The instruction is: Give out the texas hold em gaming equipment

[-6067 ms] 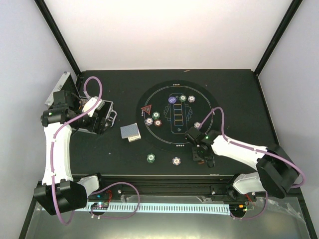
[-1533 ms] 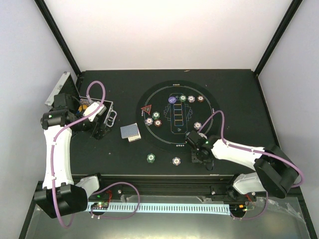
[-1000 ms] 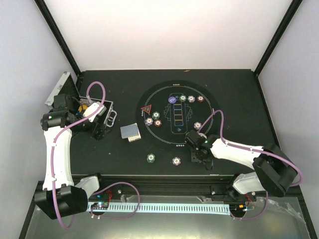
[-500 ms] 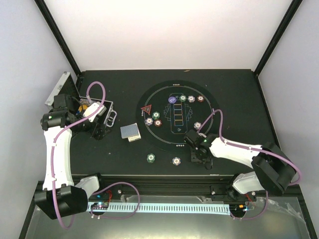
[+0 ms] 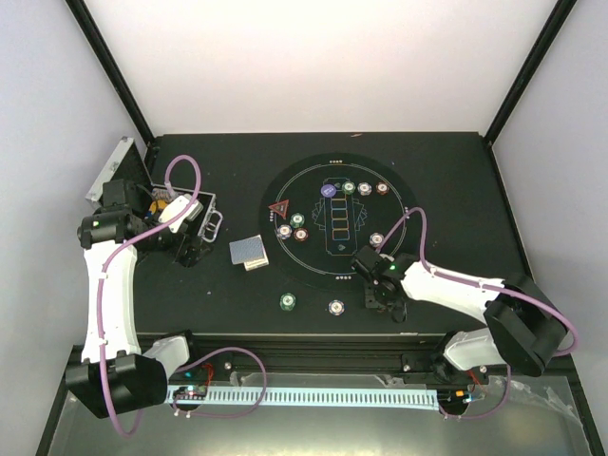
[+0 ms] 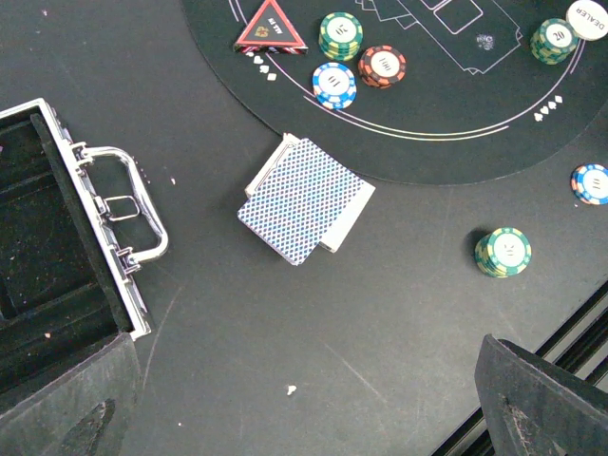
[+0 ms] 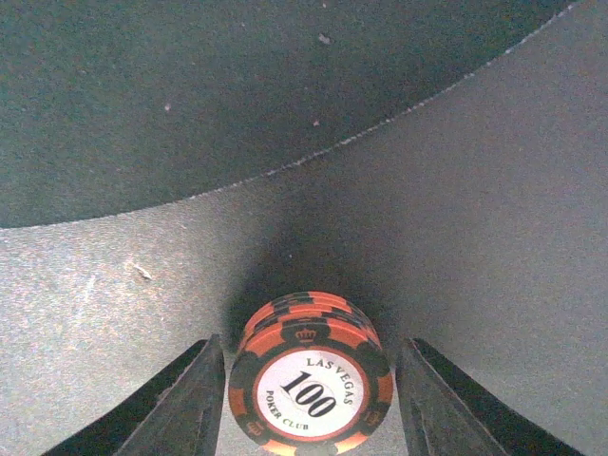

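Observation:
A red-brown poker chip stack (image 7: 309, 380) stands on the table just off the mat's near right edge. My right gripper (image 7: 309, 356) is open around it, with a small gap on each side. From above, the right gripper (image 5: 378, 294) hides this stack. The left gripper (image 6: 309, 408) is wide open and holds nothing; it hovers at the case (image 5: 180, 228). The grey-blue card deck (image 5: 250, 251) lies left of the mat (image 5: 399, 204). A green stack (image 5: 288, 302) and a purple chip (image 5: 336, 308) sit near the front. The red triangle (image 5: 279, 210), purple button (image 5: 328, 190) and more chips (image 5: 297, 226) are on the mat.
The open silver case (image 6: 57, 275) with its handle (image 6: 133, 218) lies at the far left. A rail (image 5: 304, 356) runs along the near table edge. A row of chips (image 5: 365, 188) sits at the mat's far side, and a white button (image 5: 377, 239) at its right.
The right gripper has shifted only slightly around the red-brown stack over the last second. The left arm is still. A third chip joined the mat's far row since the earliest frame.

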